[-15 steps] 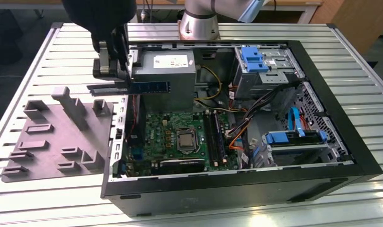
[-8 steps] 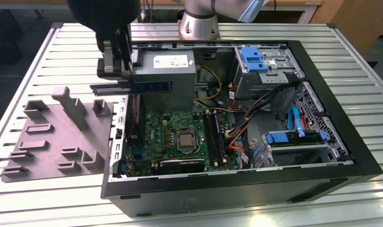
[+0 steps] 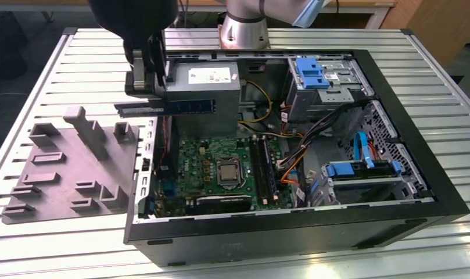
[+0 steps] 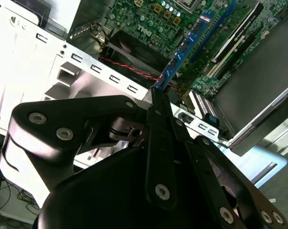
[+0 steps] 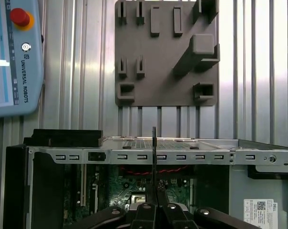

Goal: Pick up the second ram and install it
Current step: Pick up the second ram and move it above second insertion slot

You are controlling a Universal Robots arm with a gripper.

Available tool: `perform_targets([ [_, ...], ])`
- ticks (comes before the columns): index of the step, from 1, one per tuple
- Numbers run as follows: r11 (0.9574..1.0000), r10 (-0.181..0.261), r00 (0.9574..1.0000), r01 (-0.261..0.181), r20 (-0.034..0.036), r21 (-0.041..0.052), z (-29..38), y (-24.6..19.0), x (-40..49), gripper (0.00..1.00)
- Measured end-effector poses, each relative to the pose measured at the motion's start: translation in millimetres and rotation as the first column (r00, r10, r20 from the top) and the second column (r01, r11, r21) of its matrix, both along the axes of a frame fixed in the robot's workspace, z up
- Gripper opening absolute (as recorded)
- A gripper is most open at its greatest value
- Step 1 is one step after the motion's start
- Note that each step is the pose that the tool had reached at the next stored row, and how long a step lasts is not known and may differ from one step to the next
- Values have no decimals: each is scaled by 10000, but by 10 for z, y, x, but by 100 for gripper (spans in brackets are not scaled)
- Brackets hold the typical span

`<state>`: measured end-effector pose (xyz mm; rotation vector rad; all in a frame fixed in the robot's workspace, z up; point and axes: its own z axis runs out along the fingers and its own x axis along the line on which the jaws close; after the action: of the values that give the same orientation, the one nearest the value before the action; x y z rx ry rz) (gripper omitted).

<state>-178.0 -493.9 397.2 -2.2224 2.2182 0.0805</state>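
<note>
The second ram [image 3: 180, 106] is a thin dark stick with small chips. It hangs level in the air over the open case's rear wall, at the exterior view's left. My gripper [image 3: 146, 100] is shut on the middle of it. In the second wrist view the ram [image 4: 184, 47] juts out from my gripper [image 4: 158, 98] over the green motherboard [image 4: 144, 21]. The first wrist view has the ram [image 5: 154, 152] edge-on as a thin dark line above the case wall. The black slot rails [image 3: 262, 168] lie lower on the motherboard [image 3: 207, 157], apart from the stick.
The open computer case [image 3: 297, 232] lies on a slatted metal table [image 3: 56, 244]. A grey fixture plate [image 3: 72, 168] with upright blocks sits at the exterior view's left. Power supply [image 3: 207, 78], blue drive brackets [image 3: 312, 72] and cables crowd the case. A teach pendant [image 5: 15, 57] lies on the table.
</note>
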Motion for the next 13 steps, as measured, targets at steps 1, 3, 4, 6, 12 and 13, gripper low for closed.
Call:
perform_targets([
  [1, 10000, 0, 10000, 0, 0, 0, 0, 0, 5, 11],
  [3, 10000, 0, 10000, 0, 0, 0, 0, 2, 16, 11],
  [4, 10000, 0, 10000, 0, 0, 0, 0, 3, 22, 11],
  [6, 10000, 0, 10000, 0, 0, 0, 0, 5, 34, 11],
  [12, 10000, -1, 10000, 1, 0, 0, 0, 10, 55, 11],
  [13, 10000, -1, 10000, 1, 0, 1, 0, 11, 57, 11],
])
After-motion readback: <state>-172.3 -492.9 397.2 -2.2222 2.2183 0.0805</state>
